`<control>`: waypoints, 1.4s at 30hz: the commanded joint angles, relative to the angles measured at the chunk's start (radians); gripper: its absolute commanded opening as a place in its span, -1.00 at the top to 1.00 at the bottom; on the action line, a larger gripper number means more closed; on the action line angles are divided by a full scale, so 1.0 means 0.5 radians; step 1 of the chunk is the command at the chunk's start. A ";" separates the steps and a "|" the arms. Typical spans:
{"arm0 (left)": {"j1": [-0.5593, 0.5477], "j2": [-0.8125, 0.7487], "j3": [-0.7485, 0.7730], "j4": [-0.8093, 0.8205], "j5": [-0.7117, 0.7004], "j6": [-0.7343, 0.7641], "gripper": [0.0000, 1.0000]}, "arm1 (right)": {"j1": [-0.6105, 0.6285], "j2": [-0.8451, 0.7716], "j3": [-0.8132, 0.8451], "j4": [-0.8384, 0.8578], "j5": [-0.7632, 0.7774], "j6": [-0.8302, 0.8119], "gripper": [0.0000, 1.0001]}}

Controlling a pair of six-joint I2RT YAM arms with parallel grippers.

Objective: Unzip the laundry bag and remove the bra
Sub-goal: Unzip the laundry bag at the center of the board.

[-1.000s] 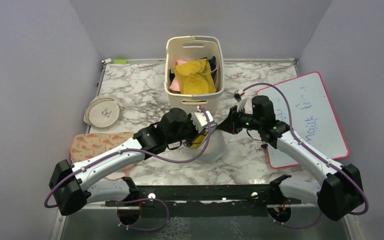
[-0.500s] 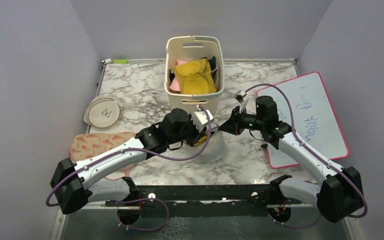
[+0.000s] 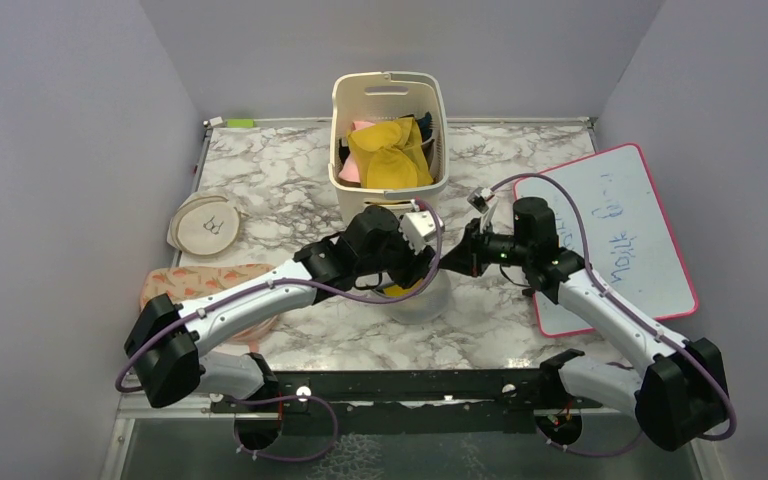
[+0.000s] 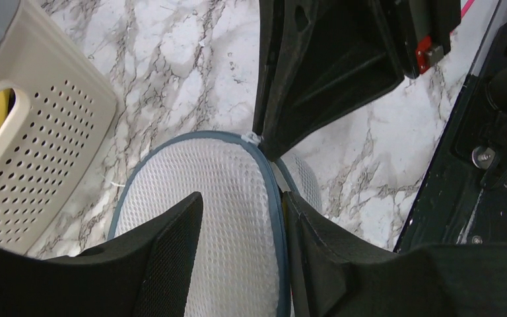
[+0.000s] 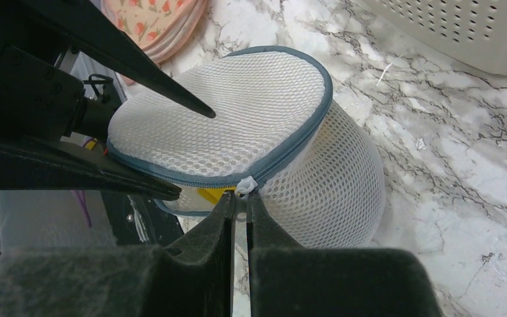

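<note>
The laundry bag, a white mesh drum with blue-grey zip trim, stands on the marble in front of the basket. Its lid is partly unzipped and raised, and something yellow shows in the gap. My right gripper is shut on the white zip pull at the bag's rim. My left gripper is open and straddles the lid's edge, one finger over the mesh and the other under the trim. No black bra is visible.
The cream slotted basket with yellow cloth and pink cloth stands just behind the bag. A flat beige pouch and a flower-print pouch lie left. A pink-framed whiteboard lies right.
My left gripper has opened at the bag's lid. My right gripper has shifted slightly toward me with the zip pull.
</note>
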 commanded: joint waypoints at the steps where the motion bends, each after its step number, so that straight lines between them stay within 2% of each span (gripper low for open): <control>1: 0.003 0.091 0.114 0.072 0.057 -0.026 0.17 | -0.010 -0.051 -0.021 0.088 -0.099 0.015 0.99; 8: 0.000 0.165 0.155 0.045 0.058 0.024 0.19 | -0.011 -0.058 -0.001 0.070 -0.108 0.010 0.99; 11: 0.000 0.183 0.167 0.046 0.063 0.029 0.39 | -0.010 -0.051 0.005 0.063 -0.102 0.009 0.98; 15: 0.000 0.171 0.176 0.029 0.012 0.064 0.81 | -0.010 -0.052 0.013 0.014 -0.016 0.013 0.99; 19: -0.014 0.099 0.147 0.016 -0.027 0.135 0.98 | -0.011 -0.053 0.057 -0.097 0.136 0.007 0.99; 24: -0.037 -0.037 0.076 -0.002 -0.090 0.275 1.00 | -0.010 -0.024 0.125 -0.220 0.303 0.043 0.99; 30: -0.043 -0.200 -0.015 0.002 -0.122 0.393 1.00 | -0.015 0.079 0.200 -0.310 0.329 0.050 0.99; 38: -0.046 -0.313 -0.083 0.008 -0.114 0.387 1.00 | -0.128 0.186 0.236 -0.266 0.354 0.081 0.98; 42: -0.046 -0.334 -0.110 0.009 -0.145 0.349 1.00 | -0.197 0.233 0.235 -0.223 0.260 0.079 0.99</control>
